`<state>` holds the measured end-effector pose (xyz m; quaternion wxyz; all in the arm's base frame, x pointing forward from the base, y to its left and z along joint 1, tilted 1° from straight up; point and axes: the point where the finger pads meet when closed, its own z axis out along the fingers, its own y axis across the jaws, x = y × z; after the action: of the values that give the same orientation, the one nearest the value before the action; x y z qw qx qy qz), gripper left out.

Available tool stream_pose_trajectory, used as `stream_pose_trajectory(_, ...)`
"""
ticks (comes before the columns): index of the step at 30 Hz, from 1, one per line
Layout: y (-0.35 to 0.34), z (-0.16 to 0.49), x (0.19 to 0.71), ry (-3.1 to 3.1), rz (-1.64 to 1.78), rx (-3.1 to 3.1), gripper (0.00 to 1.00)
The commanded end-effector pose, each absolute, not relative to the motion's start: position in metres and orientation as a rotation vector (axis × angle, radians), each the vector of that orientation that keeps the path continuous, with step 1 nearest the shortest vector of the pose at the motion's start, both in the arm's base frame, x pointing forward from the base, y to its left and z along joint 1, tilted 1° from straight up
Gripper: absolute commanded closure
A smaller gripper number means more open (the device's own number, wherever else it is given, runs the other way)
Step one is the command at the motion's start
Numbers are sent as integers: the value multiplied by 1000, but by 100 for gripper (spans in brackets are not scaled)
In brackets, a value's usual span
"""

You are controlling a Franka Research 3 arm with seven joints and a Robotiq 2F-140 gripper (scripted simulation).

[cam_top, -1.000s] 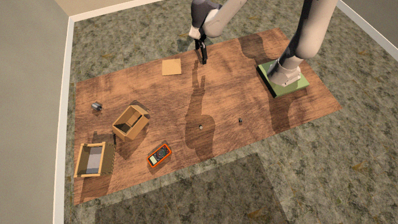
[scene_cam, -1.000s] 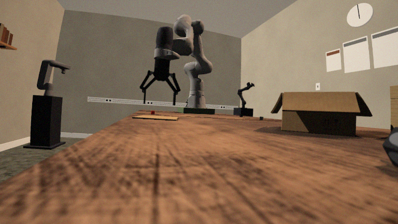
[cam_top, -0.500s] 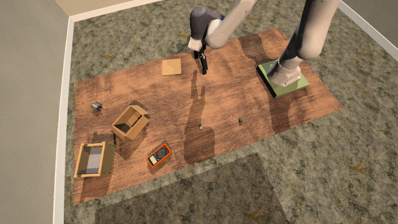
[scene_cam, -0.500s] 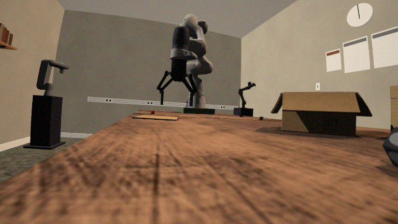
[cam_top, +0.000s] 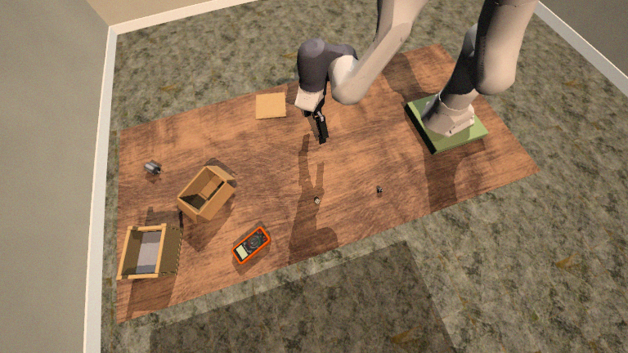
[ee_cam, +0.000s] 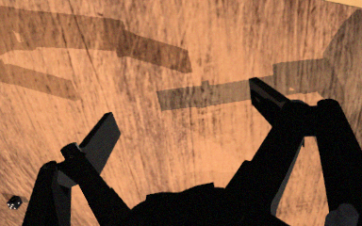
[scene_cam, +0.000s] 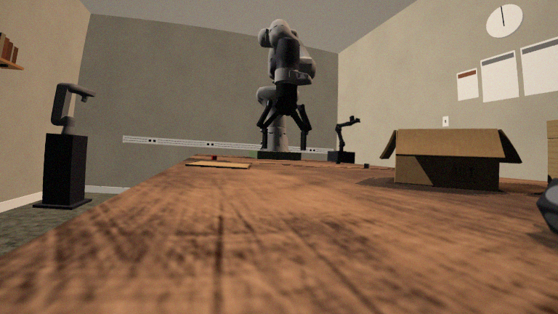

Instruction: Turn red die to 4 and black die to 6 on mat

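My gripper (cam_top: 322,134) is open and empty, held above the middle of the wooden table, to the right of the tan mat (cam_top: 271,105). In the wrist view the open fingers frame bare wood. The black die (cam_top: 379,189) lies on the wood toward the near edge, and also shows at the lower left of the wrist view (ee_cam: 14,202). The white die (cam_top: 316,199) lies left of it in the arm's shadow. The red die (scene_cam: 213,157) sits on the table near the far side of the mat (scene_cam: 218,165); my arm hides it in the overhead view. I cannot read any die's top face.
An open cardboard box (cam_top: 206,192), a wooden crate (cam_top: 147,251), an orange multimeter (cam_top: 250,243) and a small grey object (cam_top: 152,167) stand on the left part of the table. My base sits on a green plate (cam_top: 446,122) at the right.
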<state>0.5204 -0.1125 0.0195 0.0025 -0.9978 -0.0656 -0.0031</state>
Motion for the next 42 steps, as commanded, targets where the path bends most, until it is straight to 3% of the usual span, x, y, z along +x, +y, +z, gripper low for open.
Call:
stream_pose_trajectory(1,-95,19,528,-33,-2,-3152,0)
stream_pose_trajectory(15,34,18,574,-33,-2,-3152,0)
stream_pose_trajectory(42,149,16,615,-33,-2,-3152,0)
